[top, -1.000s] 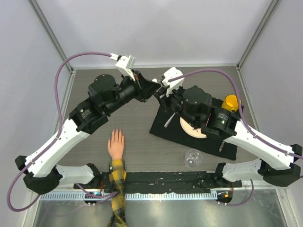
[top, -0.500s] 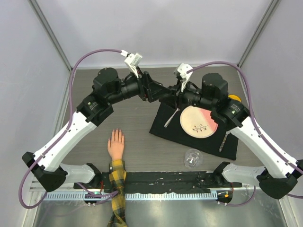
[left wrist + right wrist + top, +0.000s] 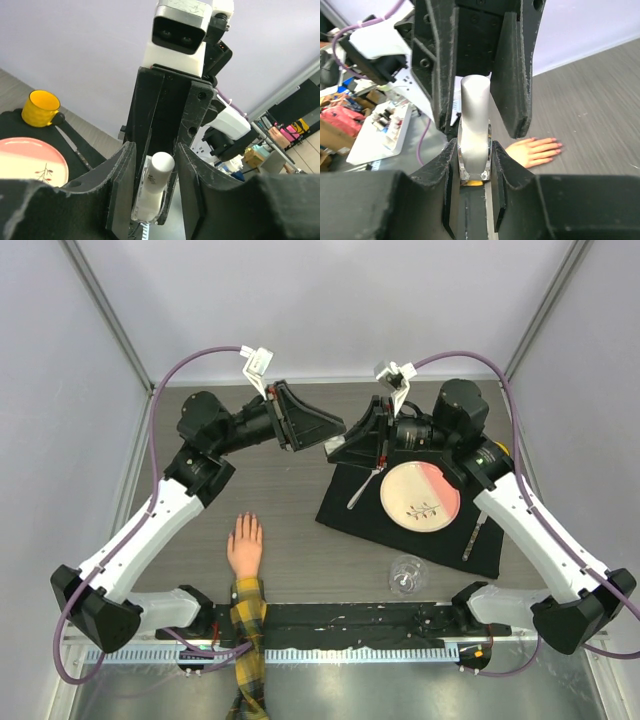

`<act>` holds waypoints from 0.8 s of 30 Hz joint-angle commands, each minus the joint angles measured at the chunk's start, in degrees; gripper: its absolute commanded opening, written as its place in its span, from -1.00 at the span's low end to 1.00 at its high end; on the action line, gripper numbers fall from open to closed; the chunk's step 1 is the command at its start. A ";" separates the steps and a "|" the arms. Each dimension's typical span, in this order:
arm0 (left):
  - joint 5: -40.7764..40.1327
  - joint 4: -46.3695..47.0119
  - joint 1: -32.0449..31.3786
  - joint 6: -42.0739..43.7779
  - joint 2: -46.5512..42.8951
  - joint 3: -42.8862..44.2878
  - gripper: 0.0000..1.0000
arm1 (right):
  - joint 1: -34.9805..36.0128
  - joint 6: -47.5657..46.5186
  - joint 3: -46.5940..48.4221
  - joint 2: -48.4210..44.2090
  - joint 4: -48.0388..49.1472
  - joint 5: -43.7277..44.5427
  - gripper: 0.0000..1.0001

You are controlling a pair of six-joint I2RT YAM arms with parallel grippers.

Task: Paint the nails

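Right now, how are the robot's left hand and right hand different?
The right hand is shut on the little white-capped bottle; the left hand is open, its fingers either side of the cap, not touching. The right hand grips the bottle's bottom; the left hand surrounds its top. Both are black and face each other.

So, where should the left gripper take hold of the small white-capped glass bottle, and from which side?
On the round white cap, from its free end. The right gripper is shut on the clear glass body, so only the cap sticks out, and the left gripper stands open around it.
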 commanded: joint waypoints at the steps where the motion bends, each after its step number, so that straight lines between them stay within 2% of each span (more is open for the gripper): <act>1: 2.81 7.78 0.23 -3.85 0.52 1.50 -0.24 | -0.24 3.81 -0.15 -0.48 7.23 -3.91 -1.00; 6: 3.06 3.67 0.23 -2.28 0.60 3.42 -0.59 | -0.33 1.54 -1.30 -1.80 6.09 0.57 -1.00; 7: 2.98 1.91 0.23 -1.31 0.60 3.95 -0.86 | -0.33 0.22 -1.13 -1.97 2.52 2.23 -1.00; 8: 2.63 -0.29 0.14 0.00 0.52 5.35 -1.00 | -0.16 -1.36 -0.17 -1.97 0.48 7.82 -1.00; 9: -0.59 -7.44 -0.03 4.28 0.34 6.23 -1.00 | 0.28 -2.85 0.54 -2.06 -1.80 12.49 -1.00; 10: -3.67 -12.30 -1.25 7.11 0.25 7.37 -1.00 | 1.24 -6.61 1.42 -2.06 -7.74 20.28 -1.00; 11: -9.09 -18.09 -2.31 10.79 0.08 10.60 -0.99 | 6.39 -8.82 3.60 -2.15 -10.58 28.80 -0.99; 12: -24.99 -29.98 -3.97 16.48 -0.10 12.46 -1.00 | 11.22 -11.72 5.01 -2.15 -15.31 54.11 -1.00; 13: -36.80 -35.24 -9.47 18.02 -0.01 14.14 -1.00 | 18.23 -19.23 6.77 -1.98 -15.79 68.90 -1.00; 14: -45.45 -38.94 -12.14 18.21 0.42 16.41 -1.00 | 29.96 -23.91 7.13 -0.58 -15.01 80.79 -1.00; 15: -53.45 -42.63 -13.82 17.95 1.99 17.22 -1.00 | 34.95 -29.44 7.14 0.65 -10.39 103.45 -1.00; 16: -54.93 -43.80 -15.40 17.51 3.05 18.01 -1.00 | 37.26 -36.81 7.66 2.14 -8.26 107.59 -1.00; 19: -56.26 -45.31 -15.59 15.67 5.61 20.13 -1.00 | 38.87 -38.37 9.60 5.06 -8.33 110.09 -1.00; 24: -52.76 -38.02 -15.24 15.66 4.47 17.76 -1.00 | 38.17 -36.80 7.40 2.34 -7.53 101.60 -1.00</act>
